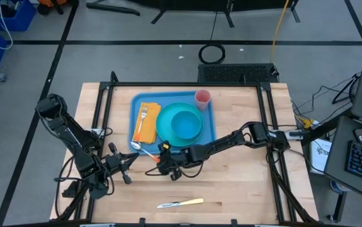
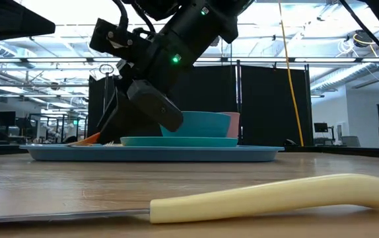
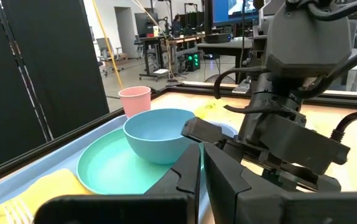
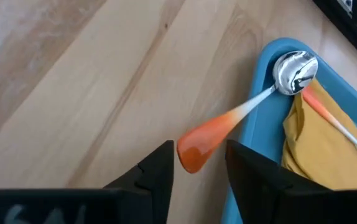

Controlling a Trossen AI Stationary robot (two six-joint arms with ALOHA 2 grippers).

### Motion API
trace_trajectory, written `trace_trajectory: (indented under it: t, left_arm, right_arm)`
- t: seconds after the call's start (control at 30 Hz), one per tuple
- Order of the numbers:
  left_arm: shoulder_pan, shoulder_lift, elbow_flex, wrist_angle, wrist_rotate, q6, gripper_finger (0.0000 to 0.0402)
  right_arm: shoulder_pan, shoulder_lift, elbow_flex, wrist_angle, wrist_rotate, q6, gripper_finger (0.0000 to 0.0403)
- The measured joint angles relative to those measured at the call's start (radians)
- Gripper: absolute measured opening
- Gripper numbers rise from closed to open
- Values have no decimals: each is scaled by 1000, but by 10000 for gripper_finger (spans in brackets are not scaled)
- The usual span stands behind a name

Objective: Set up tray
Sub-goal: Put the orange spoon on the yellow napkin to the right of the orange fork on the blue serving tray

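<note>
The light-blue tray (image 1: 210, 123) holds a yellow napkin (image 1: 147, 123) with a fork (image 1: 142, 116), a teal plate (image 1: 168, 129) with a blue bowl (image 1: 185, 120), and a pink cup (image 1: 202, 97). A spoon (image 4: 247, 109) lies with its metal bowl (image 4: 293, 71) on the tray's near-left corner. Its orange handle slopes out over the table. My right gripper (image 4: 198, 149) is open and slants down, one finger on each side of the handle's free end (image 4: 192, 152). My left gripper (image 1: 133, 161) is shut and level beside that corner, holding nothing. My right gripper has one finger (image 4: 163, 163) right beside the free end of the spoon's handle (image 4: 185, 149); I cannot tell whether they touch. The other finger (image 4: 244, 163) stands apart from it. The fingers come from the table's right, slanting down, roughly along the handle.
A knife (image 1: 181, 203) with a cream handle lies on the wood near the table's front edge, large in the foreground of the low view (image 2: 275, 195). A black frame borders the table's sides and back. Bare wood lies right of the tray.
</note>
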Motion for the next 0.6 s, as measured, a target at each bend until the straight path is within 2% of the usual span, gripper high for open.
trace_trajectory:
  t: [0.6]
  left_arm:
    - [0, 0, 0, 0, 3, 1, 26]
  right_arm:
    - [1, 0, -5, 4, 0, 0, 43]
